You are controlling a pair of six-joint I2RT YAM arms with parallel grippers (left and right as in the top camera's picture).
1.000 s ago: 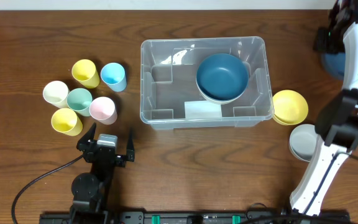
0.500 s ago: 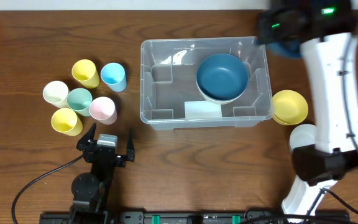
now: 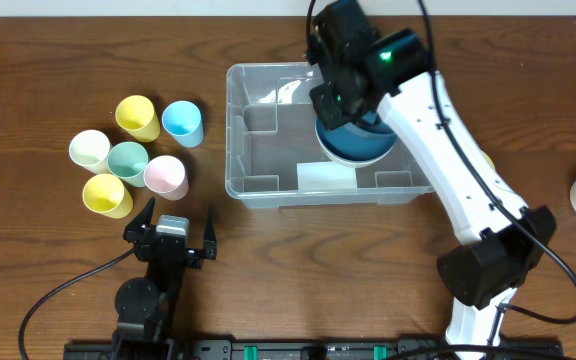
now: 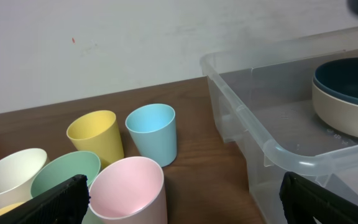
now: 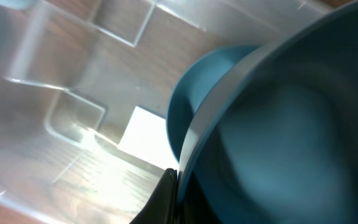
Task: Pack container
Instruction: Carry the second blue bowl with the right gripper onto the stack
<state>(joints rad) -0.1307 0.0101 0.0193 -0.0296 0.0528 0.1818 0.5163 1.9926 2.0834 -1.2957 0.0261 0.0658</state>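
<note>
Overhead, right end effector (image 5: 174, 184) — clamped on a blue bowl (image 5: 278, 137) — moved over the container (image 3: 240, 120); left end effector (image 3: 179, 211) apart.

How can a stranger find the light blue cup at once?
Start at the large clear container in the middle of the overhead view. Left of it stand six cups; the light blue cup is nearest the container. It alone is blue; next to it stand a yellow cup and a pink cup.
</note>
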